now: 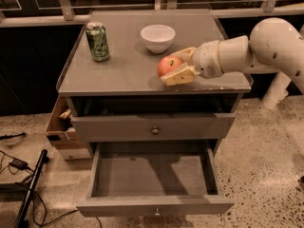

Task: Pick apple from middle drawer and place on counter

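Apple [168,65] in gripper [171,69] over counter [121,72]

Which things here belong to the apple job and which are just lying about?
In the job: apple, held in the gripper over the counter; open middle drawer; white bowl.
Lying about: green can, cardboard box, floor cables.
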Motion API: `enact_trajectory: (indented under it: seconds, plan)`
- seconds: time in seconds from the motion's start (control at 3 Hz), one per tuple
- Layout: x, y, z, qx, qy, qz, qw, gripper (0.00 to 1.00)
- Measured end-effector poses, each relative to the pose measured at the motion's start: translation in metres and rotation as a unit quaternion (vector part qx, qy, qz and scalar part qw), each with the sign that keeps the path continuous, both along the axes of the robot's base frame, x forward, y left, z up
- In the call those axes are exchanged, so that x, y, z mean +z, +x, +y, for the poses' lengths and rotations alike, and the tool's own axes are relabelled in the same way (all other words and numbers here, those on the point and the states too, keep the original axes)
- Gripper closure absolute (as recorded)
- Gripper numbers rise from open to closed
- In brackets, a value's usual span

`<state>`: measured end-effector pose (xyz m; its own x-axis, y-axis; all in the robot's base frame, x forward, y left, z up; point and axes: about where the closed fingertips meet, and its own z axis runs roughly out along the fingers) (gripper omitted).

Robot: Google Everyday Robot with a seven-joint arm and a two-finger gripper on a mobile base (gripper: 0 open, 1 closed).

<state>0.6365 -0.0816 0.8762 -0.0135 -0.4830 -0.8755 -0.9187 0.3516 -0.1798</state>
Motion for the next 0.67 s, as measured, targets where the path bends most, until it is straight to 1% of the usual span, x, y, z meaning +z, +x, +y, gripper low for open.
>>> enact_trajectory:
  seconds: [0.33,0.67]
  plan:
    - [0.009,0.038,0.005,-0.009,-0.003,0.0,1.0,1.0]
    - [0.013,0.063,0.005,-0.019,-0.002,0.02,0.9996,1.0]
